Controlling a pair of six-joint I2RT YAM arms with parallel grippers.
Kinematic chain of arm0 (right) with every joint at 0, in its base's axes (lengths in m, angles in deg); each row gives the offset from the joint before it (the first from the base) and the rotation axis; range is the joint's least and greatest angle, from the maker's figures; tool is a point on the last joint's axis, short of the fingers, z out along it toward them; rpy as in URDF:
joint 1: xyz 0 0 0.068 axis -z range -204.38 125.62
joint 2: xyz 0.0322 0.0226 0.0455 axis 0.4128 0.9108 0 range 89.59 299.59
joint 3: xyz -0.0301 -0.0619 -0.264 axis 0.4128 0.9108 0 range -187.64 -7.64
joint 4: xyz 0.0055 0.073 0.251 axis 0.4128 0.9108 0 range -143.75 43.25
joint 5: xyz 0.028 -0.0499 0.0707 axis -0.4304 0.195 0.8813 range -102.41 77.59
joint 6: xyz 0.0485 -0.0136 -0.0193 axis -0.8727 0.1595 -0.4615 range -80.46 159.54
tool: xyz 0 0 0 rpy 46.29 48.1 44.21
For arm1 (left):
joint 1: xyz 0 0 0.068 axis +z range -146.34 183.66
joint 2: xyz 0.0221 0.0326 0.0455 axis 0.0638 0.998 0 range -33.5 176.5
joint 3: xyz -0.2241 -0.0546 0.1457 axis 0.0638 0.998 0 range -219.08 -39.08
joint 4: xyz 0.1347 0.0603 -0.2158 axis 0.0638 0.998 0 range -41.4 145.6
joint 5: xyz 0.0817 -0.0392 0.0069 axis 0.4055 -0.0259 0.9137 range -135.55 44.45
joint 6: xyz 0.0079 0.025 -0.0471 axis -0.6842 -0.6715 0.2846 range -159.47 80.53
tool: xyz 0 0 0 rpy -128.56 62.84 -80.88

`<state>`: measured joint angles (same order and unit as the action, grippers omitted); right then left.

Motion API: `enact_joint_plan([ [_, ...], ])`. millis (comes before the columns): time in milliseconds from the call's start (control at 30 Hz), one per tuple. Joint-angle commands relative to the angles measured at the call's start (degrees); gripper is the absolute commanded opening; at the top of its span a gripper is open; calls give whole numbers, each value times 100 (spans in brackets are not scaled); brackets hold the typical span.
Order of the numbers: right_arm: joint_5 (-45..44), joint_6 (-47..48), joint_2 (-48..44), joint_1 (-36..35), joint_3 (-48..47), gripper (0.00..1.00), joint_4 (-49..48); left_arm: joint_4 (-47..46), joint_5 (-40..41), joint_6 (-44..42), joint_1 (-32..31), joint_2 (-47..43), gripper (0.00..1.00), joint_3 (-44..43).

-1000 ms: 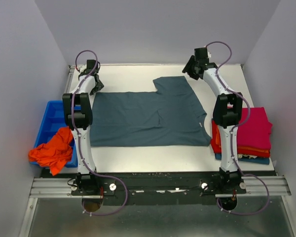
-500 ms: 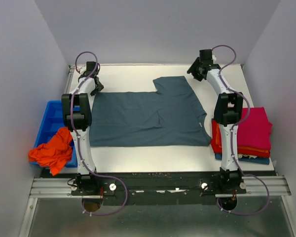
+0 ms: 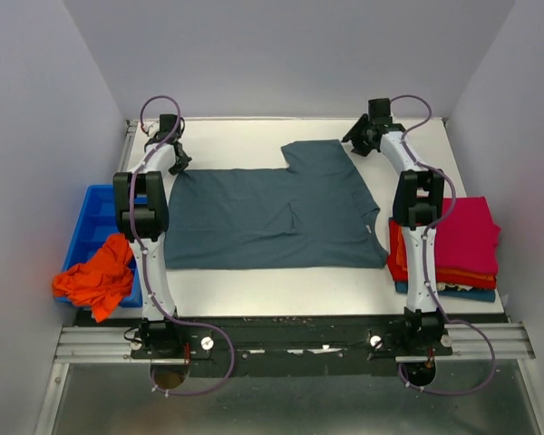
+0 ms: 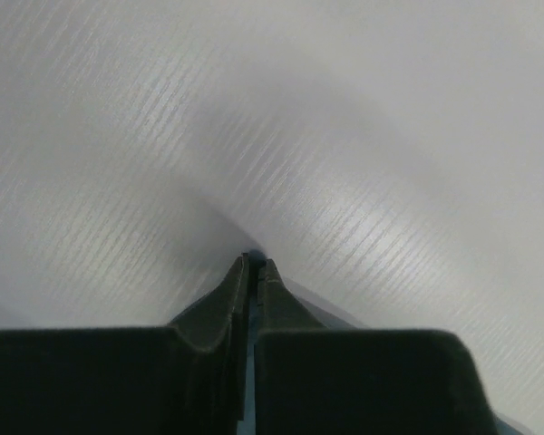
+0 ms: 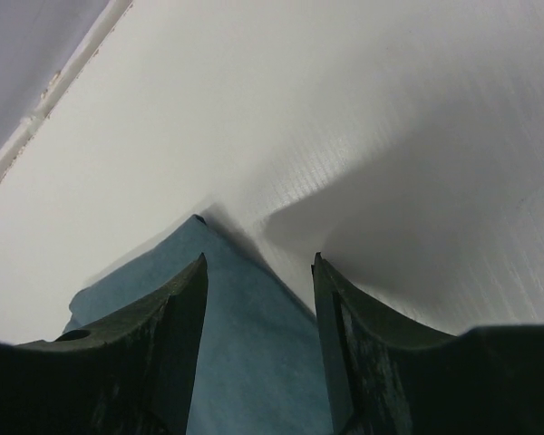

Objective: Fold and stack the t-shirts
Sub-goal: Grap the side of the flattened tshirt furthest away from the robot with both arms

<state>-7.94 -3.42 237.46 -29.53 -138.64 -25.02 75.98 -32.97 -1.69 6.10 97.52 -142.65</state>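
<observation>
A slate grey-blue t-shirt (image 3: 272, 213) lies spread flat on the white table (image 3: 254, 290), one part reaching toward the far edge. My left gripper (image 3: 178, 164) is at the shirt's far left corner. In the left wrist view it (image 4: 254, 263) is shut, with a thin sliver of blue cloth between the jaws. My right gripper (image 3: 354, 141) is at the shirt's far right corner. In the right wrist view it (image 5: 258, 263) is open, and the pointed blue corner (image 5: 245, 362) lies between its fingers on the table.
A stack of folded shirts (image 3: 462, 240), magenta-pink on top with red below, sits at the table's right edge. A crumpled orange shirt (image 3: 95, 276) hangs over the blue plastic bin (image 3: 91, 222) to the left. Grey walls close in the far side and both sides.
My right wrist has swung a little to the right and down toward the table. The left arm and the shirt have hardly moved.
</observation>
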Motion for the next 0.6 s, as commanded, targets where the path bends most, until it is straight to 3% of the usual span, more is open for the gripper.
enact_joint_plan([
  [0,230,-72,163,23,-259,58,-34,312,-520,36,-112,99,0,381],
  [133,317,-72,259,31,-382,58,19,102,-546,19,-121,-15,0,530],
  [333,616,-204,514,31,-654,52,176,-935,-660,45,-121,-665,0,1593],
  [567,581,-29,383,31,-514,54,282,-953,-827,1,-121,-613,0,1559],
])
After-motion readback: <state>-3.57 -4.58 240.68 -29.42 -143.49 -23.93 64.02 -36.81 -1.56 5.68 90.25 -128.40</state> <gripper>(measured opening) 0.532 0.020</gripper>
